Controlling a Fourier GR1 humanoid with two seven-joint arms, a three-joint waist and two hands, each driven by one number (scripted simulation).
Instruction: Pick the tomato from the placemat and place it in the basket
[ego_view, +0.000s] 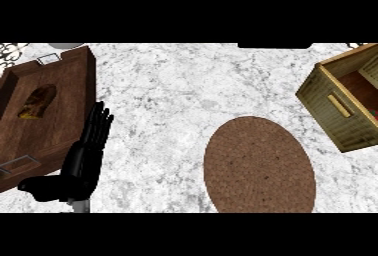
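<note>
Fingers (97, 125) of the left hand (81, 160) are pointing straight up the view, held together and relaxed, clamping nothing. The hand is resting at the left, just beside the long wooden tray (66, 85). The right hand is not showing anywhere, so nothing can be said of its fingers. The placemat (258, 165), a brown oval with its long axis running up and down the view, is lying low and right of centre on the counter (170, 85), and nothing is sitting on it. No tomato is showing on the mat or on the bare counter. The basket (332, 105) is standing at the right edge, tilted and partly cut off. A thin red sliver (374, 117) is peeking from inside it at the frame's border, too small to say whether it is the tomato. Judging from this, the fruit is probably lying in the basket already and the placing looks done, though that cannot be confirmed. Mat and basket are both lying well to the right of the left hand, across open counter. The right arm would be the nearer one for any further reach, coming in past the mat's right side toward the basket's open top.
</note>
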